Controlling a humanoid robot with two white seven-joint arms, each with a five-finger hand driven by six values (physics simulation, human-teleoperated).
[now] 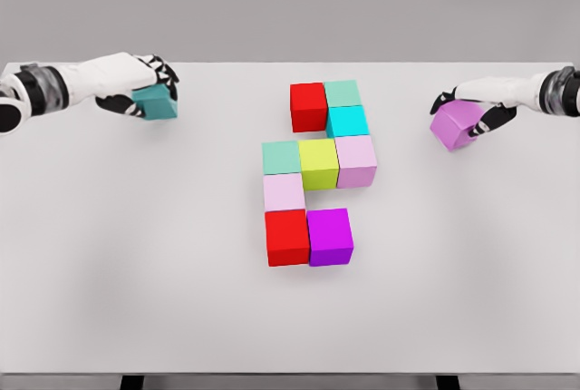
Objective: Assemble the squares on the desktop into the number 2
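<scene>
Head view, then: what does each hand have?

**B:** At the upper left of the frame the left hand (pixel 136 86) is curled around a teal cube (pixel 159 102). At the right edge the right hand (pixel 476 107) is wrapped over a violet cube (pixel 456 125). Both cubes sit well apart from the pattern in the middle of the white table (pixel 109 254).

**A:** And the pattern itself?

**B:** The top row is a red cube (pixel 308 105) and a mint cube (pixel 343 93), with a cyan cube (pixel 347 121) under the mint. The middle row runs from a green cube (pixel 281 156) through a yellow cube (pixel 318 162) to a pink cube (pixel 356 160). A pale pink cube (pixel 284 191) drops down on the left, and the bottom row is a second red cube (pixel 286 237) beside a purple cube (pixel 330 236).

**A:** So what's missing?

**B:** By my reading, the two ends: left of the top row and right of the bottom row.

**A:** How should they go in?

**B:** I'd lift each clear of the table, bring the teal in from the left and the violet from the right, square it to its neighbour, then set it down flush. Sliding risks shoving the placed cubes.
</scene>
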